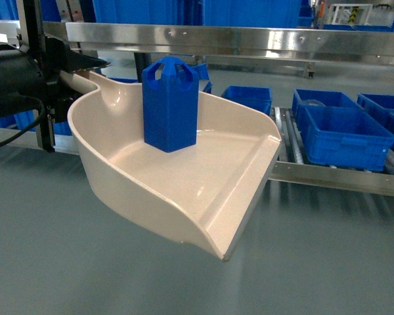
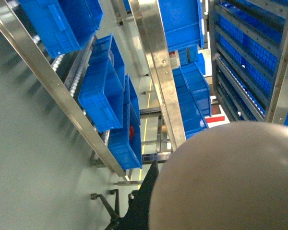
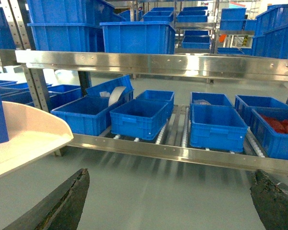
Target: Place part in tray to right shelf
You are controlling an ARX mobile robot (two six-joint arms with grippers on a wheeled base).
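The blue part (image 1: 171,105) stands upright inside the cream tray (image 1: 203,197), toward its back wall, sitting loose and unclamped. The tray is held in the air by the left gripper (image 1: 85,65) at its stub handle; the jaws look closed on the handle, though the contact itself is mostly hidden. The right gripper (image 3: 168,201) is wide open, dark fingers (image 3: 62,203) spread apart and holding nothing, facing the shelf (image 3: 182,64).

Handling guess: the part is hard, light plastic, boxy with a sloped top and cut-out loop, fairly tall for its base, so it could tip or slide on the glossy tray floor if the tray tilts. The loop or the flat sides look like the best grab spots. The tray is stiff, smooth and slick, with a curved raised rim and a flat open front lip, so the part could slide out that way.

The shelf is shiny steel with white rollers and carries blue crates (image 3: 139,117) of rigid plastic.
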